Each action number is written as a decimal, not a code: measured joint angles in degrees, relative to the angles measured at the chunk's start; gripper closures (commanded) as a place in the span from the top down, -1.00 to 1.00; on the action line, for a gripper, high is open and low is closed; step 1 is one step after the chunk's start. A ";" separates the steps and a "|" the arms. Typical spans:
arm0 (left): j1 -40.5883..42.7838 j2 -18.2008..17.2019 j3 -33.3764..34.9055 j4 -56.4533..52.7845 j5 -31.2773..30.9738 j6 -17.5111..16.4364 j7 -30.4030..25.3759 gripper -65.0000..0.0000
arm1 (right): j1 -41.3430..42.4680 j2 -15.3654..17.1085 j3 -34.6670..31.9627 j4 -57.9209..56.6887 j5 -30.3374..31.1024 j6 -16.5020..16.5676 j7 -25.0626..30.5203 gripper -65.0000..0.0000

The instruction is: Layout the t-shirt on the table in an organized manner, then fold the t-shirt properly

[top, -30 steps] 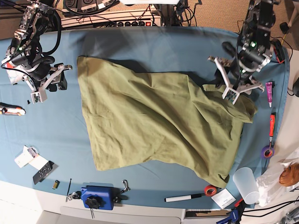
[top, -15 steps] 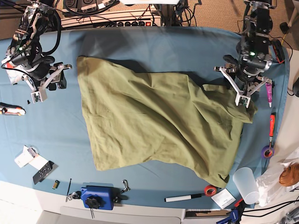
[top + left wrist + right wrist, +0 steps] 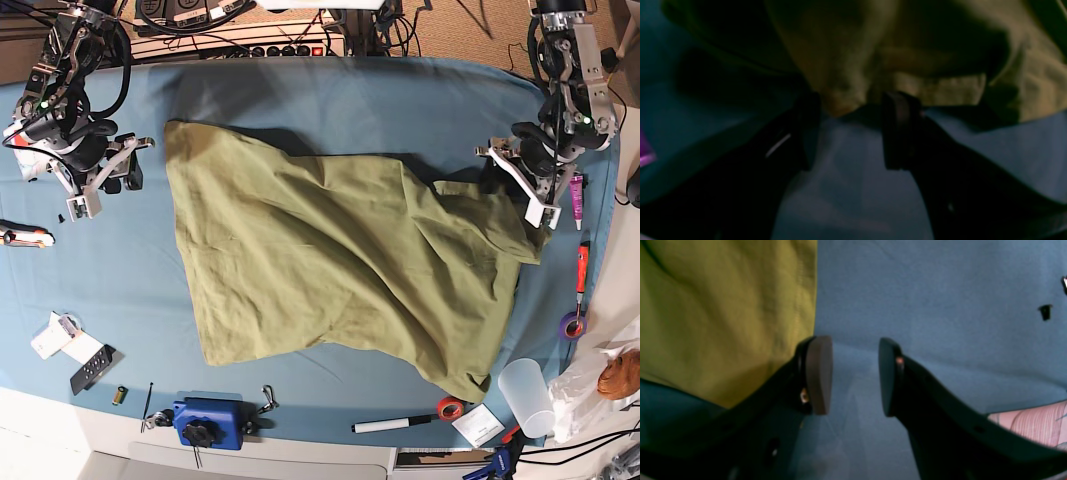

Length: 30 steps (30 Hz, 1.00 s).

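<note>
The olive-green t-shirt (image 3: 340,265) lies rumpled and skewed on the blue-covered desk (image 3: 330,100), its long axis running on a slant in the base view, from the flatter corner at upper left down to a bunched, folded-over end at the right. That bunched end is what the coming move seems to turn on, and the left pincer (image 3: 527,185) is the nearer one: it hangs at the desk's right side in the base view, just beside the crumpled edge. In the left wrist view, the left pincer's (image 3: 850,130) two pads stand spread with nothing between them, and a drooping lump of t-shirt (image 3: 907,50) sits directly ahead of the tips, so close that I cannot tell whether cloth touches them. The right pincer (image 3: 100,180) is at the opposite side, apart from the shirt's straight hem. In the right wrist view, the right pincer (image 3: 855,373) is likewise spread and empty over bare desk cover (image 3: 940,306), with the t-shirt's stitched edge (image 3: 723,313) lying off to one side of the gap. As I judge it, the left arm need only advance and close to catch the bunch and draw it outward.
</note>
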 measured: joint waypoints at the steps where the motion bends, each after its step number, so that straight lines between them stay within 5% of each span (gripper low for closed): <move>1: -0.68 0.02 0.04 -1.05 -0.11 0.00 0.02 -0.07 | 0.00 0.00 0.00 0.00 0.00 0.00 0.00 -0.28; 8: -3.67 -0.02 0.00 -3.61 -2.82 -0.48 -0.17 -0.17 | 0.00 0.00 0.00 0.00 0.02 0.00 0.02 -0.28; 13: -3.67 0.87 0.00 -3.61 -2.75 -4.31 0.02 -1.00 | 0.00 0.00 0.00 0.00 0.02 0.00 0.04 -0.28; 20: -3.80 1.68 -0.02 -3.61 -3.52 -3.56 5.55 -1.00 | 0.00 0.00 0.00 0.00 0.02 0.00 0.04 -0.28; 25: -3.63 1.75 -3.21 -3.41 -13.75 -5.97 15.32 -1.00 | 0.00 0.00 0.00 0.00 0.02 0.00 1.16 -0.28; 30: 0.59 1.70 -11.65 2.01 -17.75 -6.08 15.45 -1.00 | -0.02 0.00 0.02 0.00 1.64 -0.02 1.33 -0.28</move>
